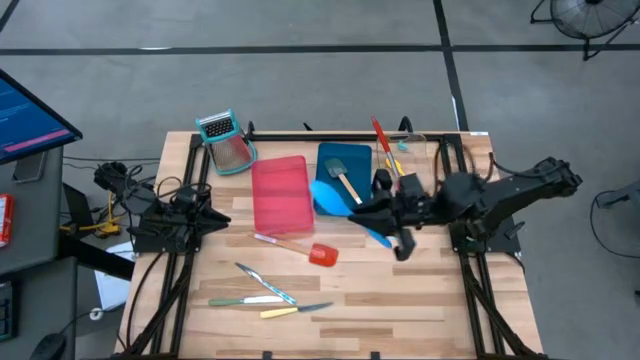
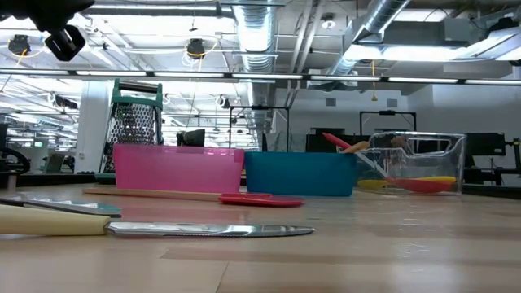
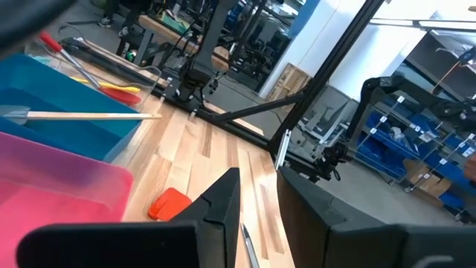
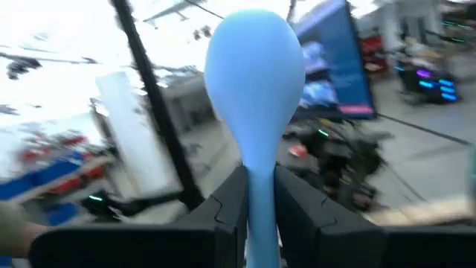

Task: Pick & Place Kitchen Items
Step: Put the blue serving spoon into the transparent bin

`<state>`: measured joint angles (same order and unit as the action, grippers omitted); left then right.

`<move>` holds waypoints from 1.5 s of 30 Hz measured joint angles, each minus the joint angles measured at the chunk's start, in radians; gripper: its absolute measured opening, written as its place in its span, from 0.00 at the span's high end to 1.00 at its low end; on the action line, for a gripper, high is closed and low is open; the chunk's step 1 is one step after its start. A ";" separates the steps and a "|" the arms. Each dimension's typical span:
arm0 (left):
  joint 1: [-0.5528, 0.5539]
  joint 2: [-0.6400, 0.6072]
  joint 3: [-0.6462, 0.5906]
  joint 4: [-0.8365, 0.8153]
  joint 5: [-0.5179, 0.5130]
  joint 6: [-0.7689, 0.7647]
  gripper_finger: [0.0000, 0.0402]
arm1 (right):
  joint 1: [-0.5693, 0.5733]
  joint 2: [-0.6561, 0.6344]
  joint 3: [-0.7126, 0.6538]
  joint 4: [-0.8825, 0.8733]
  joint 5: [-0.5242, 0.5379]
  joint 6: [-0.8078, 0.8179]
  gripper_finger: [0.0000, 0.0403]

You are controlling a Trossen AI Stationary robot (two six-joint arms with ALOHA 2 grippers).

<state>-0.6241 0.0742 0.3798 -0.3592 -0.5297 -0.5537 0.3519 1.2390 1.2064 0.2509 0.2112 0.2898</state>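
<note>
My right gripper (image 1: 362, 211) hangs high over the near edge of the blue tray (image 1: 352, 158), shut on a light-blue spoon (image 1: 328, 195). In the blue tray lies a grey spatula (image 1: 345, 178) with a wooden handle. A red spoon (image 1: 381, 137) and a yellow spoon (image 2: 423, 182) rest in the clear tray (image 1: 425, 150). A red spatula (image 1: 318, 254) and three slim knives (image 1: 262, 283) lie flat on the table. My left gripper (image 3: 260, 223) waits at the table's left edge, open by a narrow gap, with nothing in it. My right gripper pinches the light-blue spoon's handle (image 4: 260, 201) between its two fingers, a little behind the bowl. The fingers come roughly level from the table's right, and the handle runs along them. The spoon is lifted clear, its bowl (image 4: 253, 74) pointing ahead of the fingertips and its handle end (image 1: 381, 238) trailing under the gripper.
A pink tray (image 1: 280, 195) stands left of the blue tray. A teal-framed grater (image 1: 226, 141) stands at the far left. Black frame rails run along both sides of the table. The wooden top near the front right corner (image 1: 410, 300) is bare.
</note>
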 joint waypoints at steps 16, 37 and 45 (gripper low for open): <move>0.000 0.000 0.000 0.061 0.003 -0.011 0.81 | 0.000 -0.029 0.000 0.161 -0.215 0.160 0.87; 0.000 0.000 0.000 0.101 0.031 -0.012 0.81 | -0.044 -0.028 0.000 0.232 -0.008 0.011 0.87; 0.000 0.000 0.000 0.110 0.031 -0.012 0.81 | -0.078 -0.029 0.000 0.153 0.222 -0.211 0.87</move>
<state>-0.6242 0.0742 0.3798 -0.2488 -0.4988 -0.5655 0.2743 1.2102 1.2060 0.4037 0.4327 0.0786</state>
